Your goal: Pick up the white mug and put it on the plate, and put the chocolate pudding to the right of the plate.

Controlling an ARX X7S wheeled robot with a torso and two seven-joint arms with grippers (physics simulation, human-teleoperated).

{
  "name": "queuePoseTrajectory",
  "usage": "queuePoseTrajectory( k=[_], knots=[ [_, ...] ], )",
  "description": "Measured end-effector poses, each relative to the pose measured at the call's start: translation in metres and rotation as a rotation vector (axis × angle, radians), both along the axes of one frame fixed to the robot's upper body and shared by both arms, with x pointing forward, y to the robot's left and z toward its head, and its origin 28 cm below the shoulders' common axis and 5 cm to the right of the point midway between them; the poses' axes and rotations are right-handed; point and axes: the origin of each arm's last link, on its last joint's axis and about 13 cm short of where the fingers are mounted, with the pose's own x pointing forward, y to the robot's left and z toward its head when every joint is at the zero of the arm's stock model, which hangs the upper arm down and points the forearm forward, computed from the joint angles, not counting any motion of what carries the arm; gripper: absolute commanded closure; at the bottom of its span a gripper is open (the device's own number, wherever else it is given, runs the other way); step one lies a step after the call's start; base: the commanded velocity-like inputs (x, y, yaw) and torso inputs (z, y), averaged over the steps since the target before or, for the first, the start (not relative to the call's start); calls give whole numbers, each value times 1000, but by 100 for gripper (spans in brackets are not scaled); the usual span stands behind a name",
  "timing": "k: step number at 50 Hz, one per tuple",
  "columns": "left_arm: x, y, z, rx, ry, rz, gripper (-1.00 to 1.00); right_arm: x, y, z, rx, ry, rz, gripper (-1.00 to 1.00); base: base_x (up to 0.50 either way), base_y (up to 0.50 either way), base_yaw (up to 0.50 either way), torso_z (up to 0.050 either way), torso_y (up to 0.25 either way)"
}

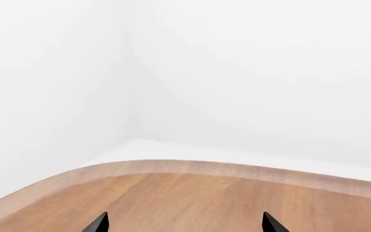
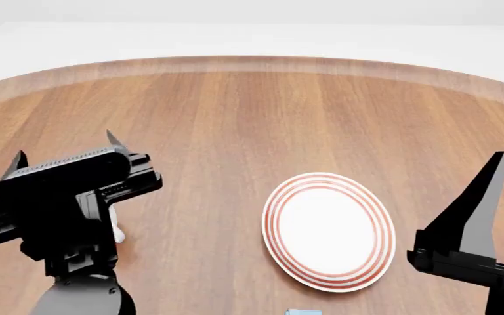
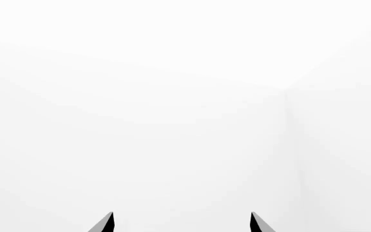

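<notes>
The plate lies flat on the wooden tabletop, toward the near edge and a little right of the middle in the head view. Its white centre is bare: nothing rests in it, and the red-orange rings run unbroken around its rim.

A small patch of white shows just beside the left arm's black housing, low on the left side of the tabletop. It may be part of the white mug, but too little of it is visible to tell. At the near edge of the tabletop, below the plate, a sliver of light blue pokes into the head view; it is cut off by the frame, so whether it is the chocolate pudding cannot be told.

The left end effector is held above the tabletop's left side, well apart from the plate. In the left wrist view its two dark fingertips stand apart with only bare wood and the curved far edge of the tabletop between them, clamped on nothing.

The right end effector is raised at the right side, just beyond the plate's right rim in the head view. In the right wrist view its fingertips are likewise spread apart, with only blank white wall between them.
</notes>
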Motion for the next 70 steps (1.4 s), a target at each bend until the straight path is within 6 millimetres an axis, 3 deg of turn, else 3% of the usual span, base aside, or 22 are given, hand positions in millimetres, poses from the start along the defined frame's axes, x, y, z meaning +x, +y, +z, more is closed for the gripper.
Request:
queuePoseTrajectory(
  k=[35,70],
  knots=[
    [75,-32,9,-189,340,287,-100,0,1,-2,4,2,12,-100,0,0,0,0,0],
    [106,-27,-25,-358,507,493,-100,1,3,-3,18,14,34,-100,0,0,0,0,0]
  ],
)
